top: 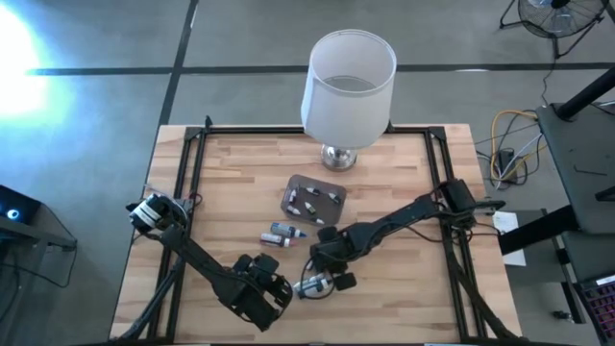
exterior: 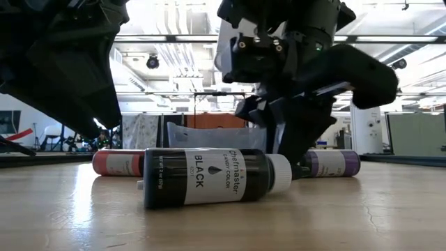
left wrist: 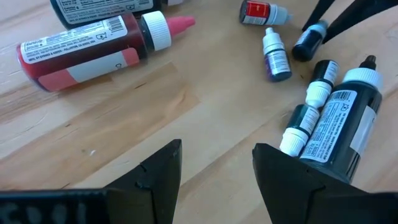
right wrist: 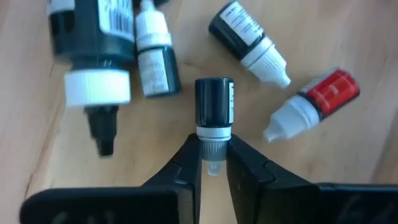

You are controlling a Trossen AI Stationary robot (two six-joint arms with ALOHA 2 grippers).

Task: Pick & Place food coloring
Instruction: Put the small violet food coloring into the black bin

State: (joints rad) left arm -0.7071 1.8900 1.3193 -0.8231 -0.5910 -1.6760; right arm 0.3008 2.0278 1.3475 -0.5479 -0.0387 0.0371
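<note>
Right now right gripper (right wrist: 213, 163) clamped on white cap end of small dark bottle (right wrist: 214, 106) — long axis in line with fingers, base pointing away. Low view: big black bottle (exterior: 209, 178) lying on side, label reads "BLACK", "Chefmaster", "CANDY COLOR", white cap toward 3 o'clock. Red bottle (exterior: 118, 162) behind it at 9 o'clock. Left gripper (left wrist: 214, 165) — fingers apart, empty, above table (top: 404, 183), red-capped bottle (left wrist: 93, 46) ahead. Tub (top: 312, 199) at table centre; lamp (top: 348, 91) at 12 o'clock.
</note>
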